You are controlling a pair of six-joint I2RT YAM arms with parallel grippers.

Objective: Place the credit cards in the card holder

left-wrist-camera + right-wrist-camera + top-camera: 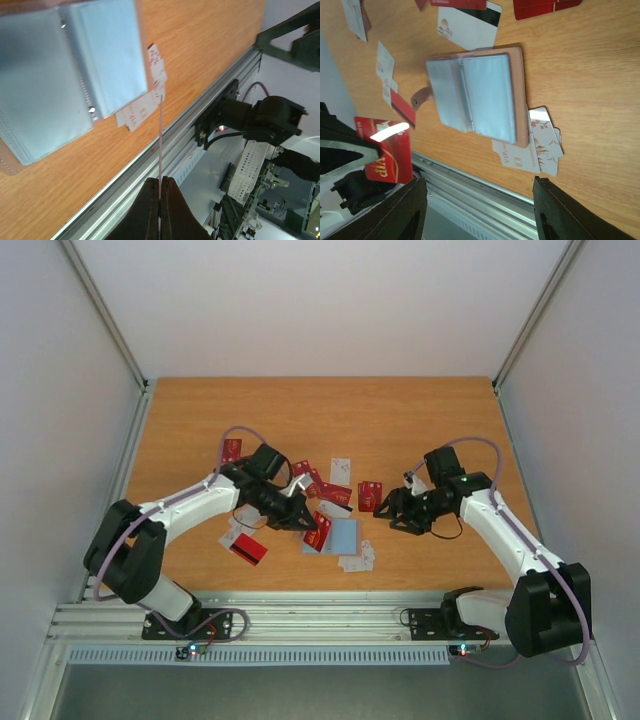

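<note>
The card holder [344,536] lies open on the table, its light blue-grey pockets up; it also shows in the left wrist view [75,75] and in the right wrist view [480,95]. My left gripper [307,522] is shut on a red card with gold VIP lettering [318,531], held above the left part of the holder. That card shows edge-on in the left wrist view [161,145] and from the face in the right wrist view [387,150]. My right gripper [392,517] is open and empty, right of the holder. Several red and white credit cards [322,486] lie around.
White cards [356,561] lie partly under the holder's near edge. Two red cards [370,496] lie by my right gripper. A red card [248,551] and a white one [240,536] lie under my left arm. The metal rail [320,618] runs along the near edge.
</note>
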